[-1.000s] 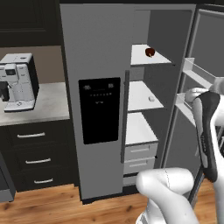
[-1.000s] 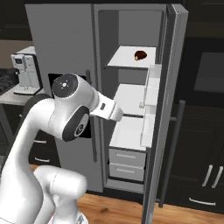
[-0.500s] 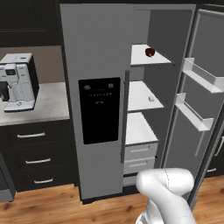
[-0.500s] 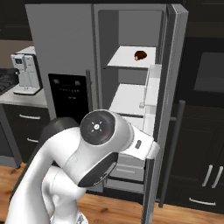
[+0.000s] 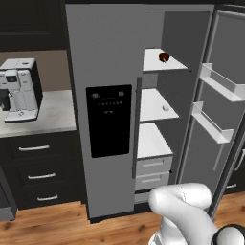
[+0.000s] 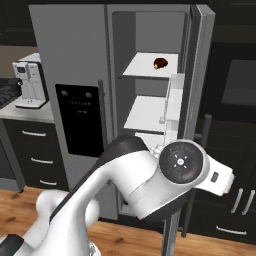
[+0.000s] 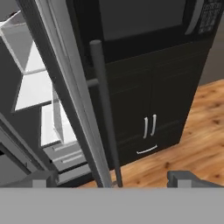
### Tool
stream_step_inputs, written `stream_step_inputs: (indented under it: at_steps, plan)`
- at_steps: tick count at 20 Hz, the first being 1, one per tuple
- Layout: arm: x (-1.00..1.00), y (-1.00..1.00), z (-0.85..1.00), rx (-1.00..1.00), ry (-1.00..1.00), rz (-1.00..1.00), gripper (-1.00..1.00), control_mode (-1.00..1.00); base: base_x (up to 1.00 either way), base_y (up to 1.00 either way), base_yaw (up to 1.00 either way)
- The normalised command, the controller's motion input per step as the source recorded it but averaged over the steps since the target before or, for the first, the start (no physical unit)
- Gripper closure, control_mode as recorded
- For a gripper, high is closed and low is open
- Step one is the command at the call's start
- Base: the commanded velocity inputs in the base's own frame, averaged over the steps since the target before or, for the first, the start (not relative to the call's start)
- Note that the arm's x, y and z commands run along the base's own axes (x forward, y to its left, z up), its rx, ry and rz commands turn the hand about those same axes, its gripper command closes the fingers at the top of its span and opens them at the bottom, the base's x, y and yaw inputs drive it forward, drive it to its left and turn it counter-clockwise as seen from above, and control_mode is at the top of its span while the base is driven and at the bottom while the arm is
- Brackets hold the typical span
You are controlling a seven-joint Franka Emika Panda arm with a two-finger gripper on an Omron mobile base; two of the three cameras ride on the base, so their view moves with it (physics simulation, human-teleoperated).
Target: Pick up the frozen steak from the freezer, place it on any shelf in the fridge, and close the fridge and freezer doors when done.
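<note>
The frozen steak [image 5: 164, 57] [image 6: 160, 63], a dark red-brown lump, lies on the top white shelf [image 5: 152, 65] [image 6: 141, 70] of the fridge, whose compartment stands open. The freezer door [image 5: 105, 52] with its black dispenser panel [image 5: 108, 119] is shut. The fridge door [image 5: 210, 148] [image 6: 198, 75] is swung wide, its inner bins facing the shelves. In the hand view my gripper [image 7: 113, 179] is open with nothing in it. It looks at the outer side of that door, with the vertical bar handle [image 7: 104, 113] ahead between the two fingertips.
A coffee machine [image 5: 21, 88] stands on the counter left of the unit, above dark drawers [image 5: 36, 172]. Dark cabinets [image 7: 148, 118] and a microwave [image 6: 240, 90] stand right of the open door. A small pale item [image 5: 165, 108] lies on the middle shelf. The floor [image 7: 194, 131] is wood.
My arm has swung down and to the right, from in front of the open fridge round to the outer side of its door. The steak and both doors have not moved.
</note>
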Motion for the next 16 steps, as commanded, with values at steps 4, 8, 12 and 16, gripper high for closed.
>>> stream_step_inputs:
  at_steps: [4, 8, 12, 16]
  plan:
    - [0.57, -0.45, -0.26, 0.00, -0.01, 0.00, -1.00, -1.00, 0.00, 0.00, 0.00]
    - [0.71, -0.54, -0.31, 0.00, 0.00, 0.00, -1.00, -1.00, 0.00, 0.00, 0.00]
    - [0.76, -0.50, -0.16, 0.00, 0.00, 0.00, -1.00, -1.00, 0.00, 0.00, 0.00]
    - [0.70, -0.59, -0.23, 0.00, 0.00, 0.00, -1.00, -1.00, 0.00, 0.00, 0.00]
